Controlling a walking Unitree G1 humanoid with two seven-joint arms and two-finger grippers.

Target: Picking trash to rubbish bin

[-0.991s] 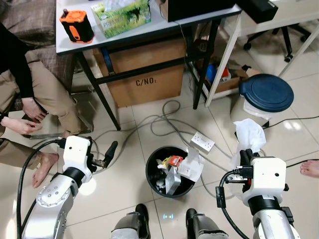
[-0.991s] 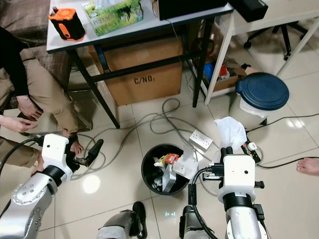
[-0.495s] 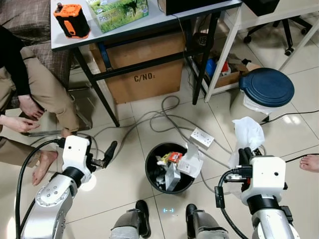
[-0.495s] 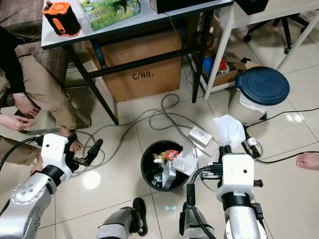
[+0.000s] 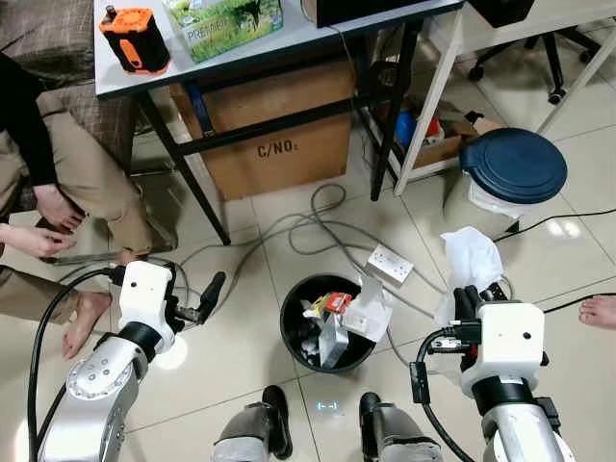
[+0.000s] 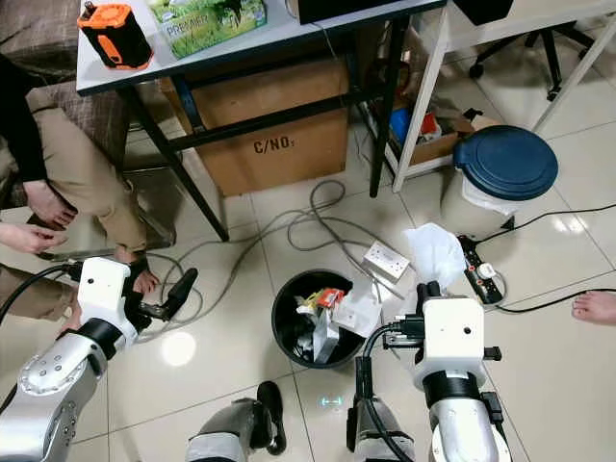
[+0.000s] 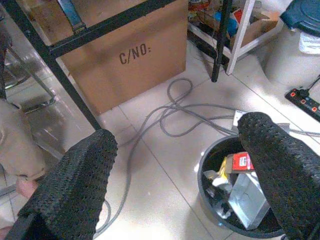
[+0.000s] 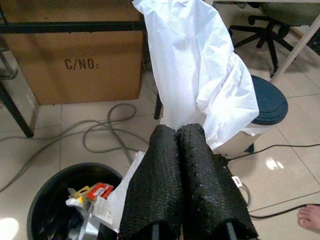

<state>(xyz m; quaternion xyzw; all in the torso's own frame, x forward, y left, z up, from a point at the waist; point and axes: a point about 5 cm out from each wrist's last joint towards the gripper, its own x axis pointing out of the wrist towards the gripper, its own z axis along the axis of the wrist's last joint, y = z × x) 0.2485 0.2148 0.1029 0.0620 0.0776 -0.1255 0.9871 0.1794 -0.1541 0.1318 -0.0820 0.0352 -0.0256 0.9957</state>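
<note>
Right gripper [image 8: 176, 131] closed on a white tissue [image 8: 192, 70], both black fingers pressed together with the paper pinched between the tips. Tissue [image 5: 470, 262] held up crumpled above the fingers, to the right of the black bin [image 5: 292, 332] and not yet over its opening. Bin on the tiled floor just in front of the robot's feet, already holding scrap: a small red and yellow packet [image 5: 336, 306], silver wrappers, and a white sheet [image 5: 366, 313] hanging over the right rim.

Left gripper [image 7: 170, 165] open, fingers spread wide apart, nothing between them. Held low on the left, pointing forward at the floor left of the bin, apart from it.

Grey cables [image 5: 318, 231] looped on the floor behind the bin, with a white power strip [image 5: 391, 267] lying just beside the bin's far right edge. Further back a cardboard box [image 5: 279, 135] marked "C/NO:" under a grey table [image 5: 241, 53]; on the table an orange and black device [image 5: 135, 38] and a green carton [image 5: 221, 17]. A second bin with a blue lid [image 5: 515, 166] at the right, near a white table leg. A seated person [image 5: 58, 183] at the left edge, barefoot; another bare foot [image 5: 599, 311] at the right edge.
</note>
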